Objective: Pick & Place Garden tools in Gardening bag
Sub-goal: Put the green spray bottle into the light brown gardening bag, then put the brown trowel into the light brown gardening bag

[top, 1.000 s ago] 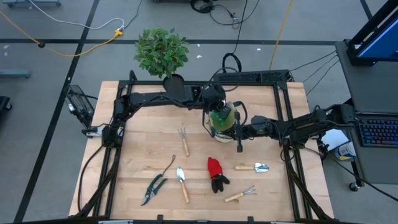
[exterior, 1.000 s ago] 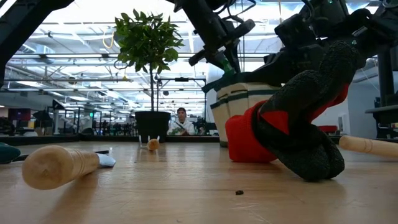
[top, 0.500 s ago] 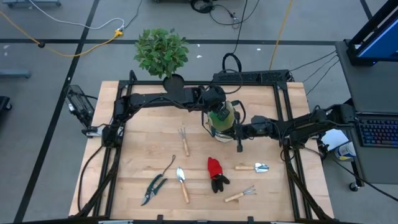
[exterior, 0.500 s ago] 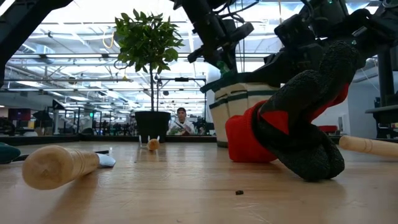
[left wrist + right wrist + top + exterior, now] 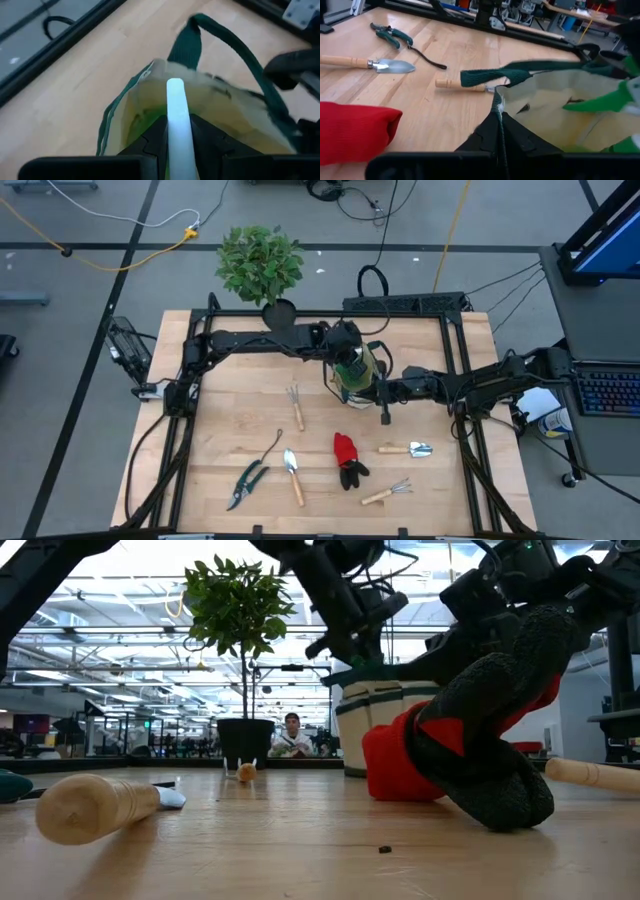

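Gardening bag (image 5: 357,370), of beige canvas with dark green trim, is standing near the back middle of the table (image 5: 230,430), where both our arms are meeting. Our left gripper (image 5: 175,131) is reaching over the bag's mouth, pinching a pale green rod-shaped tool (image 5: 176,115). Our right gripper (image 5: 499,131) is clamping the bag's rim from the side. Nearby on the pale wood we are seeing red-black gloves (image 5: 346,458), a trowel (image 5: 292,474), a small shovel (image 5: 406,449), a rake (image 5: 387,492), a hand fork (image 5: 295,405) and pruning shears (image 5: 245,483). A potted plant (image 5: 259,264) is sitting on the table, at its back edge.
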Controlling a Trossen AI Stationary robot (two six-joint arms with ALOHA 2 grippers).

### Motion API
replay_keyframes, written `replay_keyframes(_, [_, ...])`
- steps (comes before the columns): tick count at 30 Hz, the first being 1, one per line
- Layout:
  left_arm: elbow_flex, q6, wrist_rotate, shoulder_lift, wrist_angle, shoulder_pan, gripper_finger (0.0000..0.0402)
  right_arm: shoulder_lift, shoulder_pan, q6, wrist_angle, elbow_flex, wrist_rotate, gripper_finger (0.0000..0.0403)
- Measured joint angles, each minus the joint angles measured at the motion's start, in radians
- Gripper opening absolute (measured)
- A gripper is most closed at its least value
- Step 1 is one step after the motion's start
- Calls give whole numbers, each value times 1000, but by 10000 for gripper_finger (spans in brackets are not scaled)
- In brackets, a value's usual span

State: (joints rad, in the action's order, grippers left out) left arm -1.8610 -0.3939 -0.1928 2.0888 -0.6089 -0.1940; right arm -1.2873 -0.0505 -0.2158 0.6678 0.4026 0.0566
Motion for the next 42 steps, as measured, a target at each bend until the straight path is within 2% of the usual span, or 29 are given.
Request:
replay_keyframes(5, [22, 6, 41, 0, 37, -12, 77, 0, 0, 13, -5, 0, 0, 2])
replay_keyframes(12, [22, 120, 7, -1, 5, -6, 77, -1, 0, -8, 15, 0, 0, 2])
replay_keyframes(19, [22, 185, 21, -1, 2, -6, 79, -2, 1, -31, 34, 0, -1, 2])
replay_keyframes(24, [22, 220, 14, -1, -41, -19, 111, -2, 1, -35, 29, 0, -1, 5])
replay_keyframes(32, [24, 290, -11, -8, -103, -12, 188, -2, 1, -35, 25, -1, -1, 74])
replay_keyframes(37, [23, 324, -79, -77, -100, 20, 195, -2, 1, -39, 24, -1, -1, 109])
replay_keyframes(42, [23, 348, -149, -151, -124, 32, 195, -2, 1, -33, 24, -1, 0, 125])
